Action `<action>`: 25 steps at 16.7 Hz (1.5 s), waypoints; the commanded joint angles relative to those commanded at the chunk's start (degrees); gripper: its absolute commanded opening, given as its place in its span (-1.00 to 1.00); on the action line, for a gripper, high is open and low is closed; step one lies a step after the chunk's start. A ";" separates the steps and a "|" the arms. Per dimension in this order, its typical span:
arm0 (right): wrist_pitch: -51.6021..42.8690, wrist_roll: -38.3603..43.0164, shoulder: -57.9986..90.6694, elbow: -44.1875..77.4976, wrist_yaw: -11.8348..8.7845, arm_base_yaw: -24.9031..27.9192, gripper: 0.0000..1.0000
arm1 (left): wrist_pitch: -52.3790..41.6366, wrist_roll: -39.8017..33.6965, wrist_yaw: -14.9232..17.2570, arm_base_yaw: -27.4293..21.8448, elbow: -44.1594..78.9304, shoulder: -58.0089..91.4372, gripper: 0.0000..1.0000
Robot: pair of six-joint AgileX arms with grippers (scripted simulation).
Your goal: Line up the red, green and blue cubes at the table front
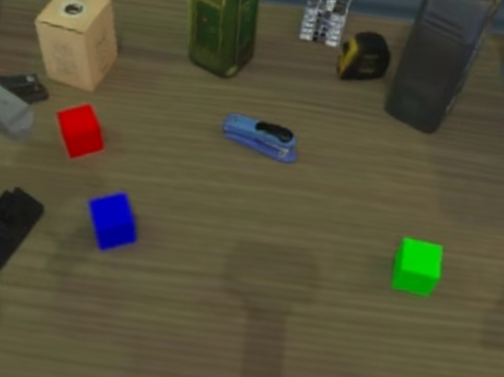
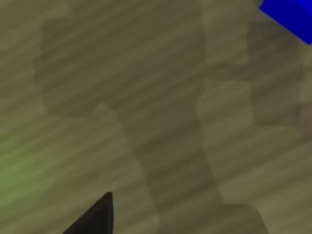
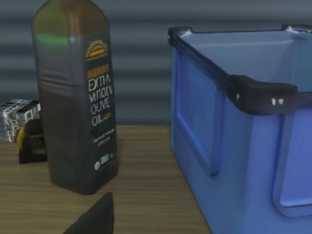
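The left gripper [image 1: 5, 229] hangs closest to the overhead camera, a black shape at the table's left edge, just left of the blue cube [image 1: 112, 220] and apart from it. Whether its fingers are spread or closed cannot be told; it has hold of nothing visible. In the left wrist view only 1 dark fingertip [image 2: 95, 218] shows over bare wood, with a corner of the blue cube [image 2: 288, 19] at the frame's edge.

The 3 cubes sit on the table [image 1: 242, 336], well apart from each other in places. Being cubes, they have no long axis. The blue cube is turned slightly, its edges skewed against the wood grain. The red cube [image 1: 80, 130] lies behind it toward the back, near the left edge, also rotated a little. The green cube [image 1: 417, 265] sits far over on the right, nearly square with the grain and roughly level with the blue one.

Between them, further back, a blue stapler [image 1: 260, 138] lies with its long axis running left to right, tilted slightly. A tan box [image 1: 76, 37] stands behind the red cube. Along the back stand a green bottle [image 1: 221, 15], a patterned cube [image 1: 327, 14], a yellow tape measure [image 1: 363, 55], a dark olive oil bottle [image 3: 78, 102] and a blue bin [image 3: 243, 131].

The right gripper shows only as 1 dark fingertip [image 3: 95, 217] in its wrist view; its opening cannot be told.
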 joint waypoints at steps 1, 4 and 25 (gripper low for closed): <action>0.00 0.00 0.00 0.00 0.00 0.00 1.00 | -3.67 2.26 -0.04 -0.34 4.25 6.15 1.00; 0.00 0.00 0.00 0.00 0.00 0.00 1.00 | -13.74 9.05 -0.31 -1.15 17.88 23.85 1.00; 0.00 0.00 0.00 0.00 0.00 0.00 1.00 | -30.84 29.24 -3.62 -1.70 73.84 65.72 1.00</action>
